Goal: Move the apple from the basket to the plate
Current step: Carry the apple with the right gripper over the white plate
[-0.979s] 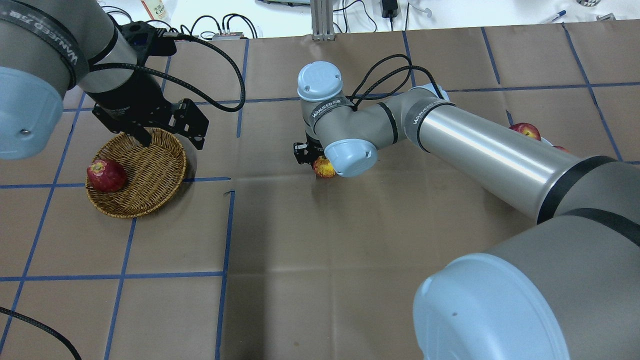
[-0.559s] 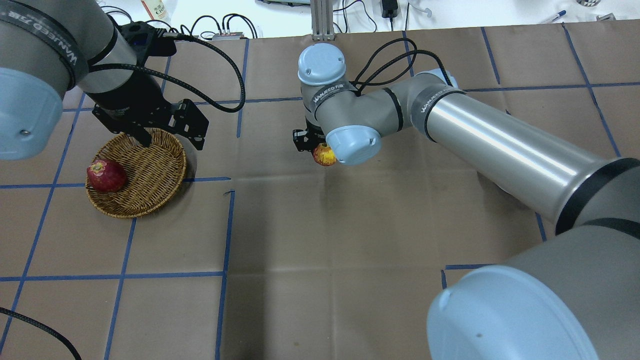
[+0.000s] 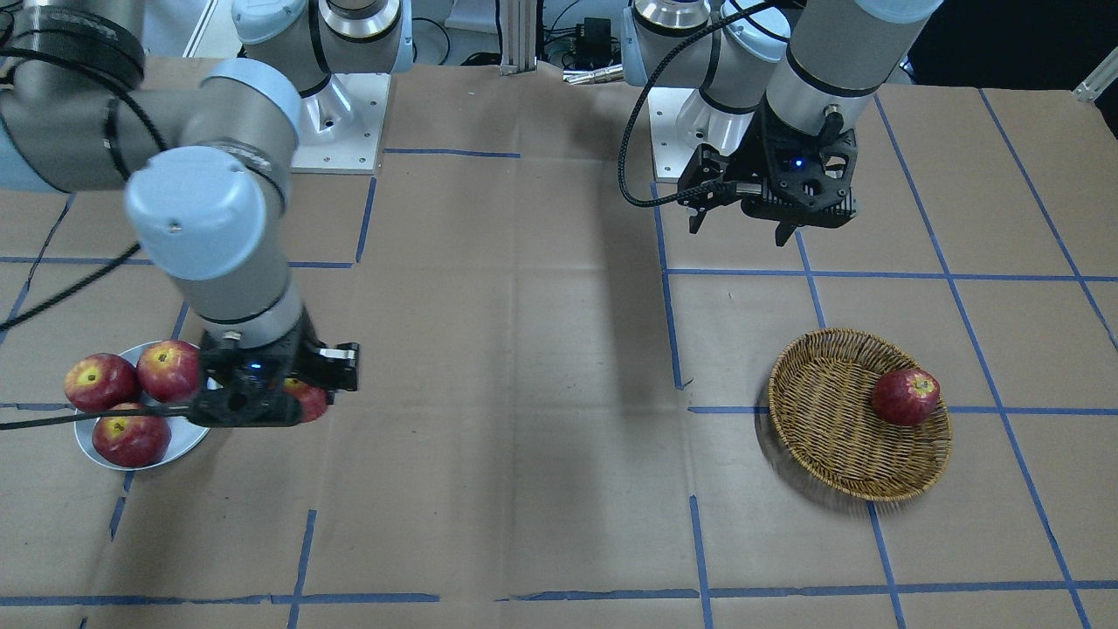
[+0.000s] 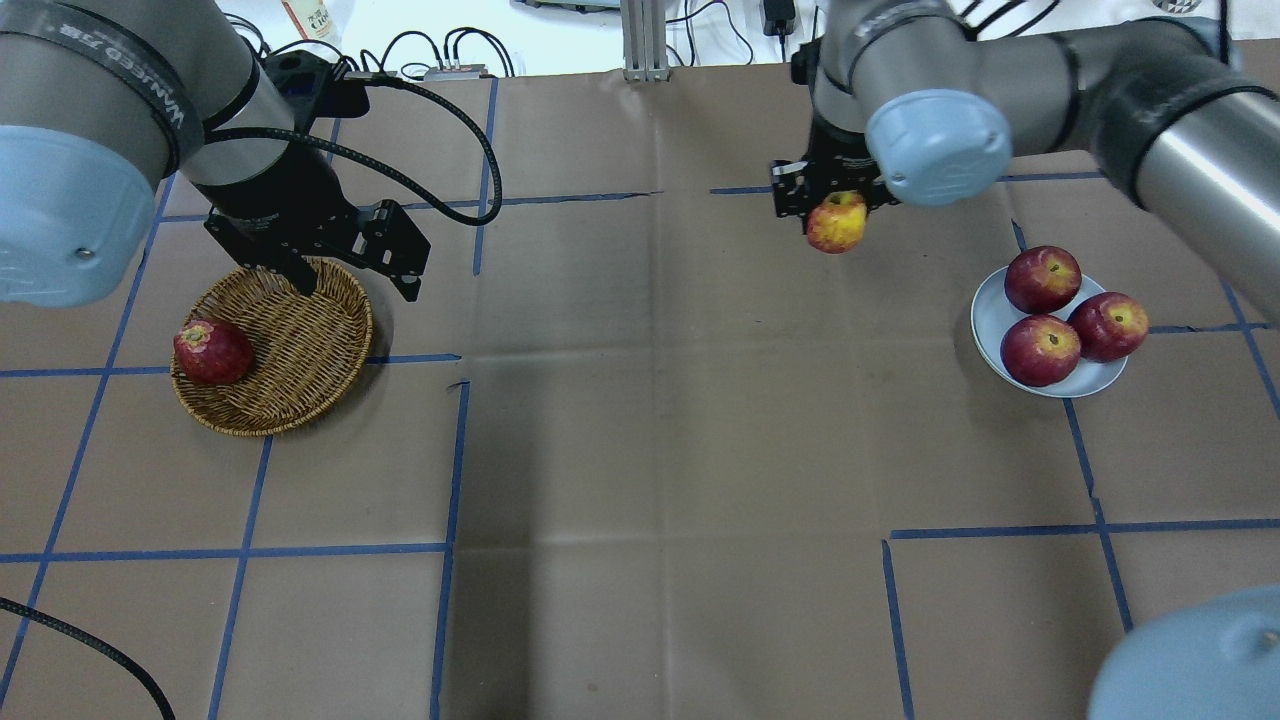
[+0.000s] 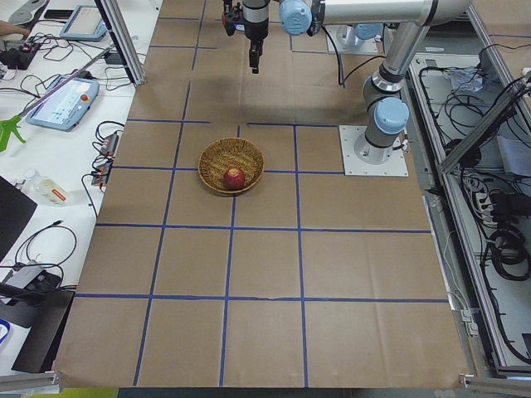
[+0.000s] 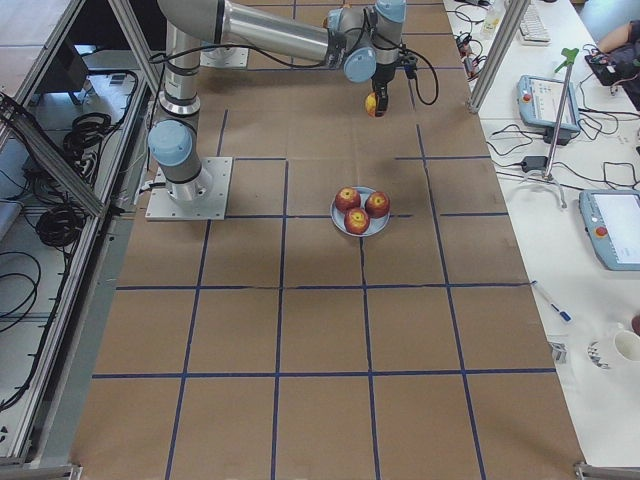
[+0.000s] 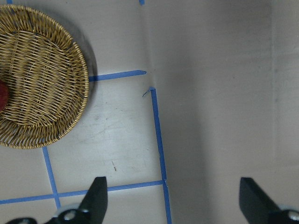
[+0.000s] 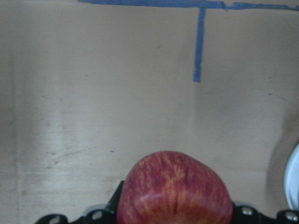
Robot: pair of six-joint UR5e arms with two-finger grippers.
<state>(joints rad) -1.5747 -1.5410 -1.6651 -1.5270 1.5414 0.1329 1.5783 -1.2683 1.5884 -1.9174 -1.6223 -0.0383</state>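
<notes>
The right pincer (image 4: 836, 210) is clenched on the streaky pinkish-red apple with a yellow patch (image 4: 838, 226). It holds it in the air above the brown paper-covered counter (image 4: 650, 450), near the small round pale grey-blue plate (image 4: 988, 312) but not on it; three darker red apples (image 4: 1040, 350) sit on that plate. The left pincer (image 4: 355, 278) hangs released, fingers spread wide, above the counter beside the round golden-brown wicker basket (image 4: 300, 385), in which one dark red apple (image 4: 212, 351) lies against the wall.
</notes>
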